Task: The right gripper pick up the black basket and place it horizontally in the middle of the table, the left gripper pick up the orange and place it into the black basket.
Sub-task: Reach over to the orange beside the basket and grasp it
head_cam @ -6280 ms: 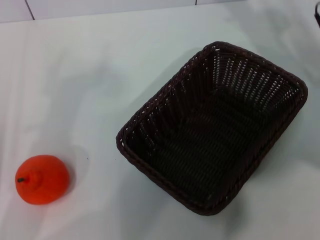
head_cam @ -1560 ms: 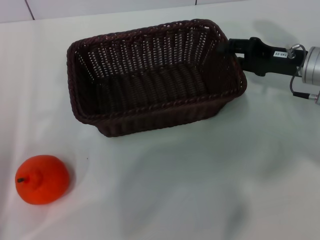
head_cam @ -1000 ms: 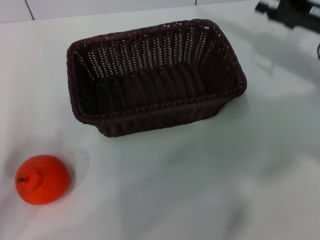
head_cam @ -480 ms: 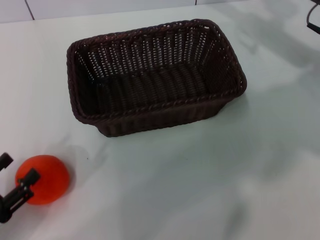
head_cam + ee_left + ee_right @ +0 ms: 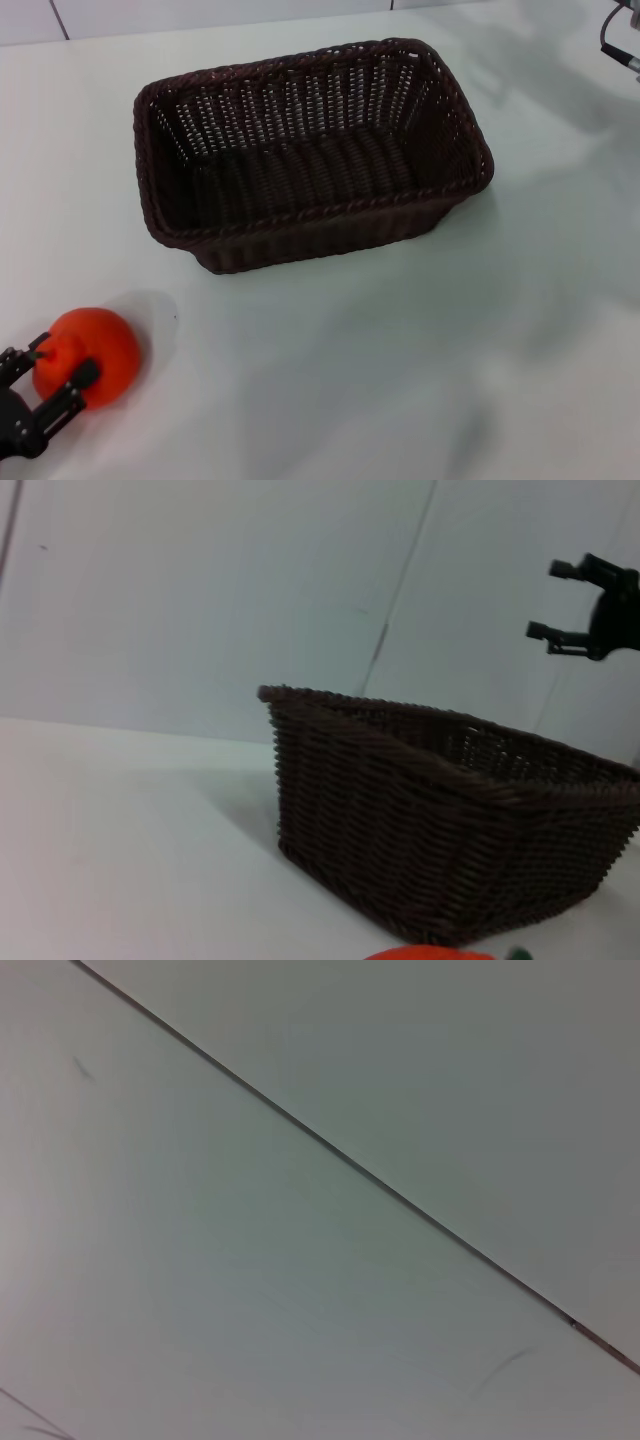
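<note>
Advanced since before, the left claw (image 5: 48,372) now straddles the orange (image 5: 92,355), apparently ungripped.

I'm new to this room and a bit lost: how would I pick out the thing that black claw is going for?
On the white table, look to the robot's near left of the big dark basket. There lies the orange, flanked by the left gripper: small, round, bright, the only colourful thing there.

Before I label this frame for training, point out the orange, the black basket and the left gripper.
orange (image 5: 95,350), head view, upper side.
black basket (image 5: 300,170), head view, inner floor.
left gripper (image 5: 48,377), head view, between fingertips at the orange.
</note>
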Available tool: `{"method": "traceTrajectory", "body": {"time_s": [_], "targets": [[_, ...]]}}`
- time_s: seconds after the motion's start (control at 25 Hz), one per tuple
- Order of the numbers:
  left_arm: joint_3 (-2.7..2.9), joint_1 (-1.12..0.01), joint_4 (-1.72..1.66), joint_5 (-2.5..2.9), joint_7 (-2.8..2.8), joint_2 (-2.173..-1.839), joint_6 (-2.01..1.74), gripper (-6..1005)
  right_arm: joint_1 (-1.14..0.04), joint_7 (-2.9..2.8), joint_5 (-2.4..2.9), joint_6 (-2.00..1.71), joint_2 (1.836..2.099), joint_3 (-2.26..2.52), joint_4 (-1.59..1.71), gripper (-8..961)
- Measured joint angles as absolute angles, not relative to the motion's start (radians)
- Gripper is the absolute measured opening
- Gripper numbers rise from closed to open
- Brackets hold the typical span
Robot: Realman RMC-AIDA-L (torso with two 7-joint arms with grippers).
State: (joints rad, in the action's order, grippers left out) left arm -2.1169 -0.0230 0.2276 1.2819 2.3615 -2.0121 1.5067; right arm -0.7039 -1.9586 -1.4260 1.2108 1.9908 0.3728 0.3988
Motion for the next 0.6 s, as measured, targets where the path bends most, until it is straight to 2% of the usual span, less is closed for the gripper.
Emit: {"method": "traceTrajectory", "body": {"time_s": [0.32,0.52,0.6], "targets": [[-2.128,-0.033,0.251,1.286,2.361,-2.010,1.522,690,-0.692,-1.954,-1.427,1.201,1.993,0.371,0.397,916],[-2.130,-0.042,0.255,1.285,2.351,-2.007,1.577,449,-0.688,-1.954,-1.427,1.198,1.993,0.367,0.397,915],[-2.139,-0.042,0.257,1.283,2.350,-2.005,1.602,382,-0.687,-1.953,-1.427,1.197,1.993,0.365,0.397,915]]}}
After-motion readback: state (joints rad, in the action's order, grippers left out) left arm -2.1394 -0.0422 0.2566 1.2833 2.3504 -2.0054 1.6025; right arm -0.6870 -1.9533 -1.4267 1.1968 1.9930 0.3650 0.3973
